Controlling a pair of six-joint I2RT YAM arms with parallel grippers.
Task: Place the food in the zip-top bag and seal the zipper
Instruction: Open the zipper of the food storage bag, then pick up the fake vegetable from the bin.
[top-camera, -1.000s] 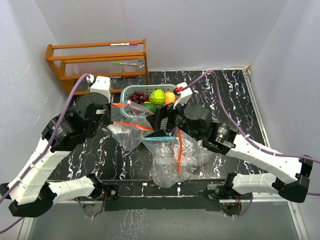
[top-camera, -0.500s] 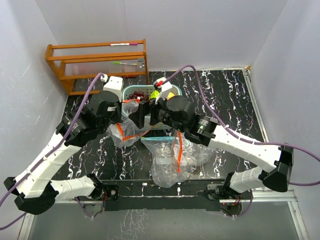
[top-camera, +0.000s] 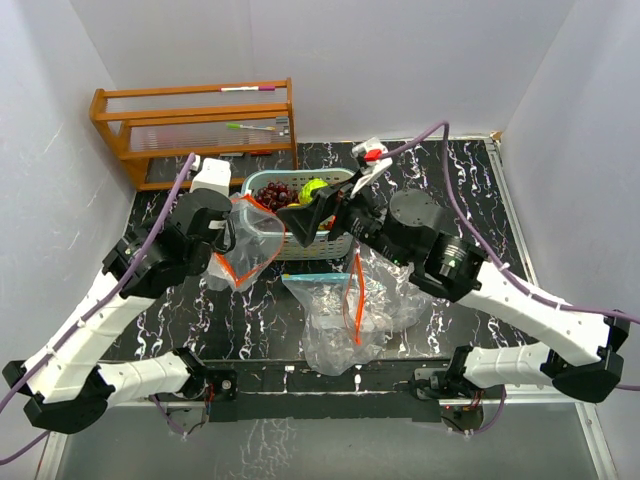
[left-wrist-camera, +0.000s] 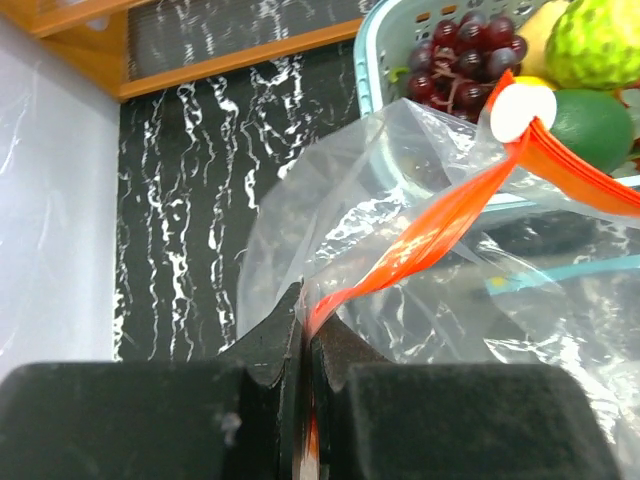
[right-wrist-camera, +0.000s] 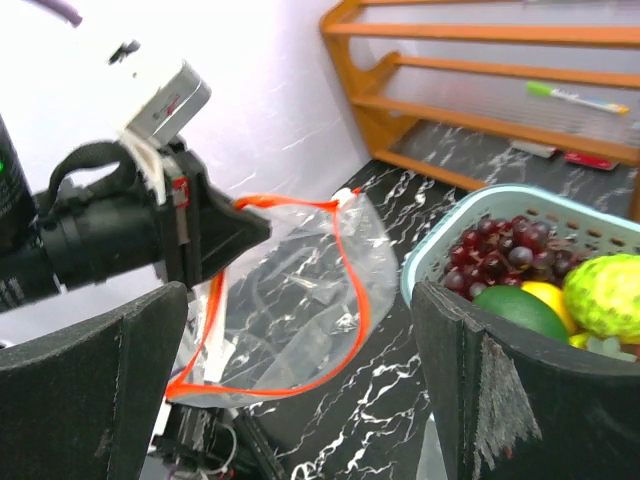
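Observation:
My left gripper (top-camera: 226, 250) is shut on the orange zipper strip of a clear zip-top bag (top-camera: 252, 238), pinching it at the rim (left-wrist-camera: 305, 318). The bag (left-wrist-camera: 400, 240) hangs with its mouth open (right-wrist-camera: 285, 300) just left of a teal basket (top-camera: 318, 241). The basket (right-wrist-camera: 440, 245) holds purple grapes (right-wrist-camera: 505, 255), a dark green avocado (right-wrist-camera: 520, 312), a bumpy lime-green fruit (right-wrist-camera: 605, 295) and a yellow fruit (right-wrist-camera: 545, 293). My right gripper (top-camera: 305, 218) is open wide and empty (right-wrist-camera: 300, 390), above the basket, facing the bag's mouth.
A pile of other clear bags (top-camera: 350, 315), with blue and orange zippers, lies on the black marble table in front of the basket. A wooden rack (top-camera: 195, 125) with markers stands at the back left. White walls close in the back and both sides.
The right arm has risen, lifting its open gripper higher. The left gripper still holds the bag, whose mouth now hangs open.

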